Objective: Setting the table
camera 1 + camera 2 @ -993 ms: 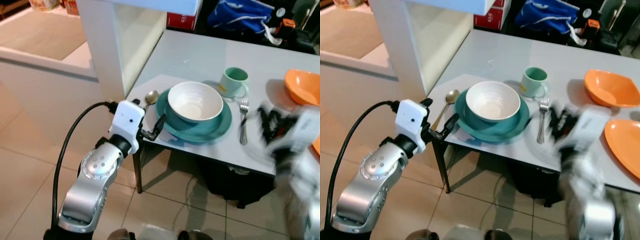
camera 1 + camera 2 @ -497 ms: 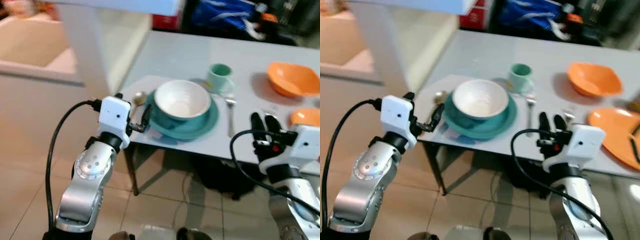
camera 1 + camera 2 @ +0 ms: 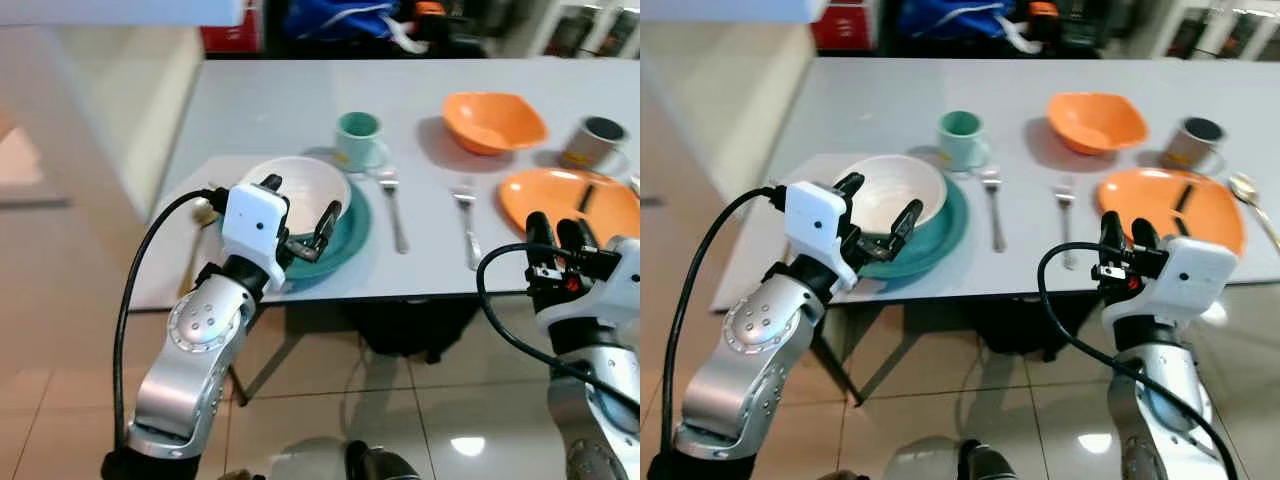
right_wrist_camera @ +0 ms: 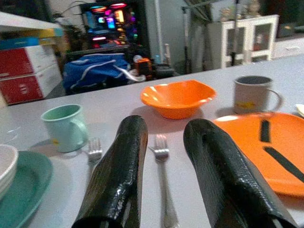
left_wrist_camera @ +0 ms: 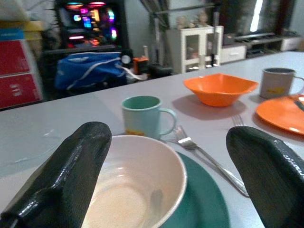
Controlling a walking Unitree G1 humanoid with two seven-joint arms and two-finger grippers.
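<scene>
Just ahead of the left gripper (image 3: pixel 300 215), its fingers spread wide and empty, sits the white bowl (image 3: pixel 290 188) on its teal plate (image 3: pixel 350 232): hard, slick, breakable, I'd judge, best pinched at the rim, while the right gripper (image 3: pixel 558 236) hovers with a narrow gap.

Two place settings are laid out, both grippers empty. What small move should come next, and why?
Probably ease the left gripper right, still empty, away from the white bowl on the teal plate: the bowl is already set. The right gripper hangs off the table's edge.

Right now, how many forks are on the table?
2. One fork lies just right of the teal plate, below the green mug. The other fork lies left of the orange plate. None seems hidden.
</scene>
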